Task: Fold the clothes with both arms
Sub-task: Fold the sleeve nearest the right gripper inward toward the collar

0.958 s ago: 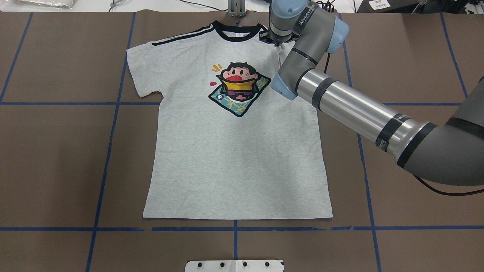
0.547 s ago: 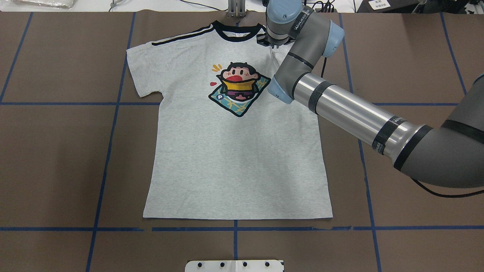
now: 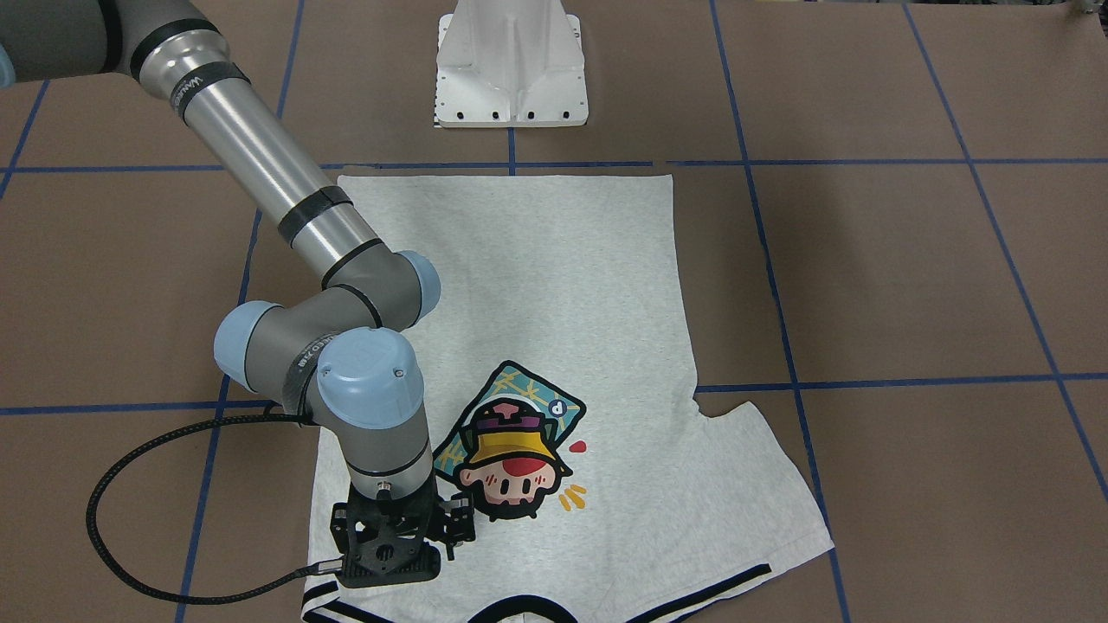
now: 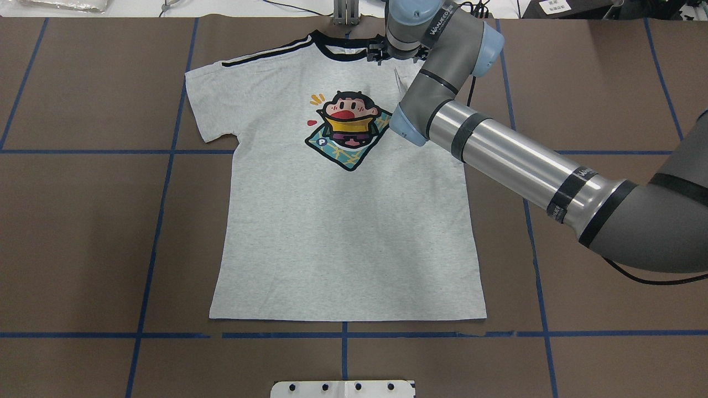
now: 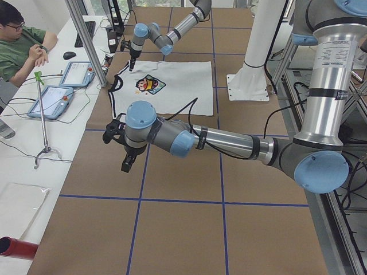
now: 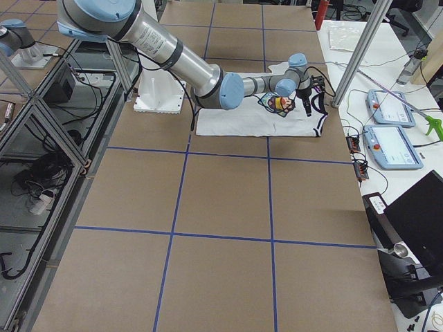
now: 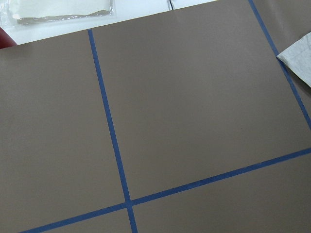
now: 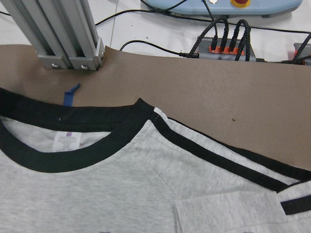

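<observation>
Brown paper-covered table point(image 4: 83, 221), gridded with blue tape point(image 4: 343, 334). White pedestal point(image 3: 511, 65) at the robot's edge. A person point(image 5: 23, 48) sits at the white bench point(image 5: 23, 149) along the far side.

T-shirt point(image 4: 343, 232) lies flat, print up, mid-table, with the hem toward the robot and the black collar point(image 8: 73, 155) toward the far edge. Cartoon print point(image 3: 511, 454) on the chest, uncovered. Sleeve on the robot's left point(image 4: 207, 105) is spread out sideways. The other sleeve point(image 8: 233, 213) is turned in over the shoulder (its striped cuff point(image 8: 296, 204) shows in the right wrist view).

Right arm point(image 4: 514, 160) reaches diagonally over the shirt. Right gripper point(image 3: 381, 562) points down at a tilt, at the shoulder just beside the collar, low over the cloth. Its fingers are parted, not pinching fabric.

Left arm point(image 5: 229, 140) hangs above bare table, well apart from the shirt. Left gripper point(image 5: 126, 166) points downward, and it is open. Its wrist camera sees tape lines and one grey shirt corner at the frame edge.
</observation>
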{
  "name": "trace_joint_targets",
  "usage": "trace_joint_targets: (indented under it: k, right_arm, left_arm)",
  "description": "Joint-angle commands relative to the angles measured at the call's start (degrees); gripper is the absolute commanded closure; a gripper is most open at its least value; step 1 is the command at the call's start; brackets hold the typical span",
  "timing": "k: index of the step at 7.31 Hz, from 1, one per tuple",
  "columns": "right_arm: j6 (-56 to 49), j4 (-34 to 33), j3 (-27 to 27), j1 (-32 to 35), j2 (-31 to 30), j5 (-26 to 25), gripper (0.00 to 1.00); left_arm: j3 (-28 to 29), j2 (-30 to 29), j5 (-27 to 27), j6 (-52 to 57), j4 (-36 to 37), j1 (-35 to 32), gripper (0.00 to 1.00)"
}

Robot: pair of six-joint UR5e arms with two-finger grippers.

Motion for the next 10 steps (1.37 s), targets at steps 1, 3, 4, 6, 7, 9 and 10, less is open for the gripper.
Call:
trace_joint_targets:
  k: [1, 3, 4, 6, 7, 9, 10]
  right_arm:
    - [-1.39, -14.89, 14.69, 1.49, -3.70, 5.37, 0.00]
    - [-1.49, -25.39, 26.77, 3.67, -10.21, 13.25, 0.00]
    - [-1.57, -27.61, 33.70, 4.64, -15.02, 15.64, 0.00]
    - [-2.27, -29.47, 42.60, 5.00, -21.89, 17.16, 0.00]
    - [-3.84, -32.26, 46.56, 5.70, -24.36, 17.25, 0.00]
    - [-3.95, -36.16, 48.79, 7.71, -24.04, 22.83, 0.00]
    - [-3.60, -37.03, 51.49, 8.95, -24.82, 23.92, 0.00]
  left_arm:
    - [-0.75, -3.05, 0.24, -9.99, -0.34, 4.06, 0.00]
    - [-1.36, -6.03, 1.11, -19.64, -1.47, 11.54, 0.00]
    - [-1.54, -7.27, 1.29, -25.43, -3.31, 14.35, 0.00]
    - [0.21, -11.04, 8.11, -37.90, -7.43, 22.42, 0.00]
    - [4.13, -14.28, 11.11, -44.23, -11.11, 24.64, 0.00]
    - [18.68, -19.64, 15.15, -49.65, -25.23, 26.59, 0.00]
    - [27.64, -24.11, 19.79, -49.66, -30.00, 27.55, 0.00]
